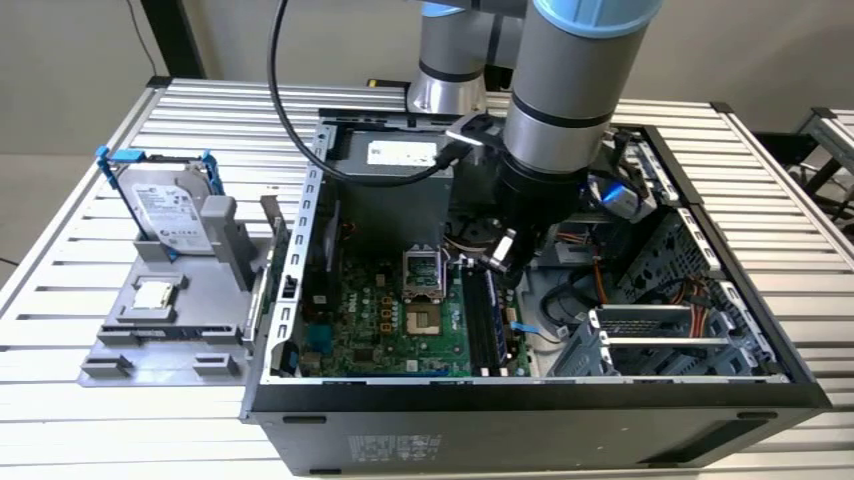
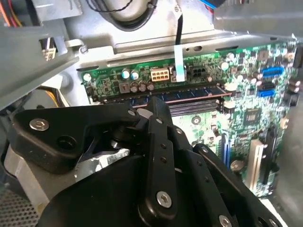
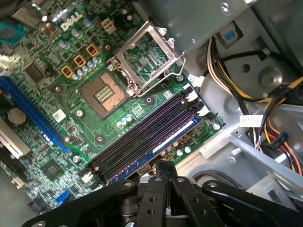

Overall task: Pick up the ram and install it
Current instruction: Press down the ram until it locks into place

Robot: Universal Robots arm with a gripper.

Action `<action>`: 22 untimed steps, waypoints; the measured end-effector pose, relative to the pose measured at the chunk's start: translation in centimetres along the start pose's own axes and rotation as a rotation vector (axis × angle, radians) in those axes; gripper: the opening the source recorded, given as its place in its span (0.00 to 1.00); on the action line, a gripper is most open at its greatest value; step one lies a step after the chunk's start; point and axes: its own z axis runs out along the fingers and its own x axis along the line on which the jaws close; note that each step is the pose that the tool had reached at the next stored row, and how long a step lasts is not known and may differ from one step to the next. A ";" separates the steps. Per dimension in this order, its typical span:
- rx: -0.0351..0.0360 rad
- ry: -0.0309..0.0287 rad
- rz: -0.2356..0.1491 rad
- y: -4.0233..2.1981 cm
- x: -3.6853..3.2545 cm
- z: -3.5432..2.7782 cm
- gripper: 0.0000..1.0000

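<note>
A slatted metal table carries an open black computer case lying on its side, with a pale wall behind it. The arm reaches straight down into the case, and its gripper hangs just above the row of memory slots on the green motherboard. In both wrist views the black fingers come together to a narrow tip just above the slots; whether they are pressed fully together or pinch anything I cannot tell. The ram, a thin bluish stick, lies along the outermost slot, the one nearest the board's edge, and looks seated in it; in the second wrist view the ram runs just past the finger tip. Beside the slots sits the open processor socket with its metal frame lifted. Bundles of coloured cables lie beyond the board's edge. On the exterior view's left, outside the case, a grey stand holds a silver hard drive in a blue frame and a small square chip.
</note>
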 end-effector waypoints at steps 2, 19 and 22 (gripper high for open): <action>0.0001 -0.0021 -0.032 0.00 0.00 0.00 0.00; -0.0018 -0.0142 -0.260 0.25 0.20 0.02 0.00; -0.0021 -0.0160 -0.292 0.39 0.30 0.02 0.00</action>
